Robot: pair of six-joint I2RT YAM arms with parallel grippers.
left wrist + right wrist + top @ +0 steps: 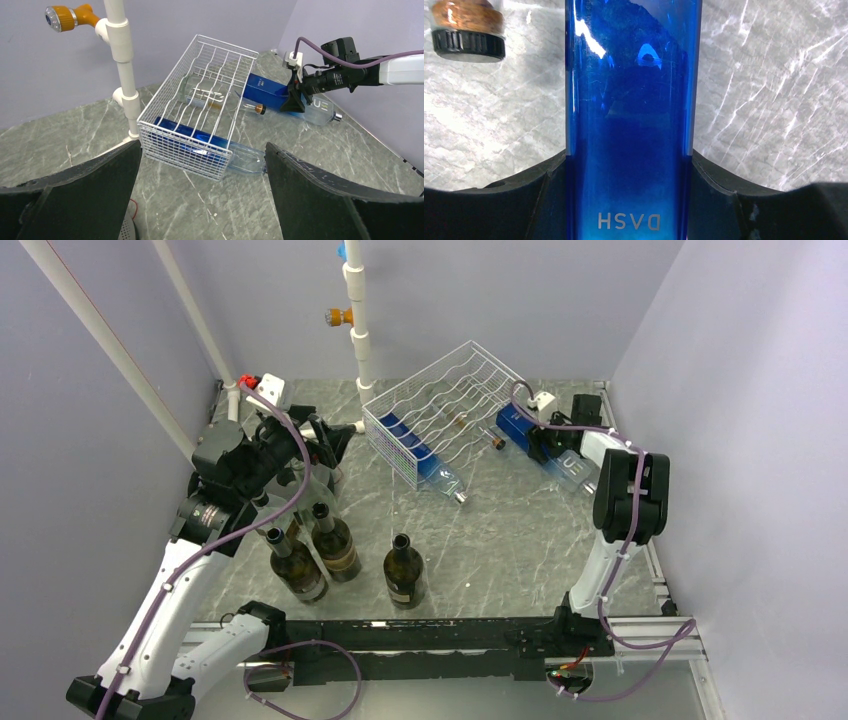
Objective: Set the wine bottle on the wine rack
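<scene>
Note the wine rack (445, 405): smooth, white-coated wire. The blue wine bottle (631, 100) looks glossy, translucent and glass-like. Your table (520, 530) is smooth, grey and marble-patterned, with a low sheen. Your left end effector (202, 145) has fingers (75, 195) of matt, faintly grainy black plastic.

Left arm (160, 612), right arm (604, 575): white tubular links, black boxy joint housings. Purple cable (360, 61) runs outside the links of each arm and loops loosely near the base. White connector block (272, 390) at each wrist. Fingers (85, 192): matte black, broad, wedge-shaped.
</scene>
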